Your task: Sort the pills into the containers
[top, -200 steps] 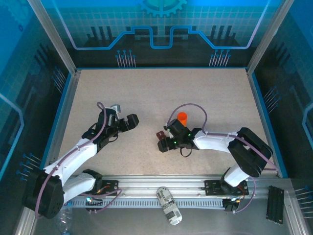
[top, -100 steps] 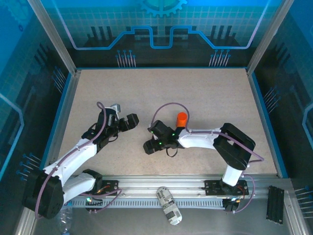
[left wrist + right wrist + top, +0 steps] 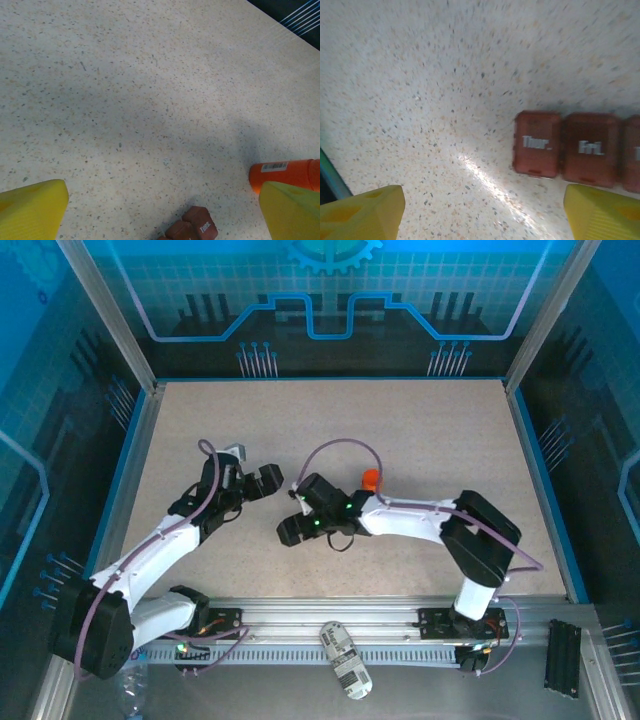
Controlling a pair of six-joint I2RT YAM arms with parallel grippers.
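About the middle of the tabletop [image 3: 420,420]: a flat maroon pill box [image 3: 565,147], lids shut and facing up. From the right wrist, three square cells in a row, touching side by side. White lettering "Thur." and "Fri." on two of them, the third cut off at the picture's right edge. From the left wrist, one end of the pill box [image 3: 192,230] at the lower edge, two cells in sight, lettering there too small to read surely.

Just right of the middle, towards the right edge: an orange bottle [image 3: 371,478], partly behind the right arm [image 3: 420,525] from above. From the left wrist, a white label strip on it, clearly apart from the pill box. Upright or on its side: not to be told.

For the left claw [image 3: 270,480]: left of the middle, pointing towards the right edge, yellow fingers [image 3: 32,210] spread wide, gripping nothing, speckled tabletop and the box end between them.

For the right claw [image 3: 288,530]: reaching in from the right side, on the near-edge side of the left claw, close to it yet apart. Yellow fingers [image 3: 362,212] well apart too, gripping nothing, above the tabletop with the pill box ahead, nearer the right-hand finger. Right wrist picture somewhat blurred.
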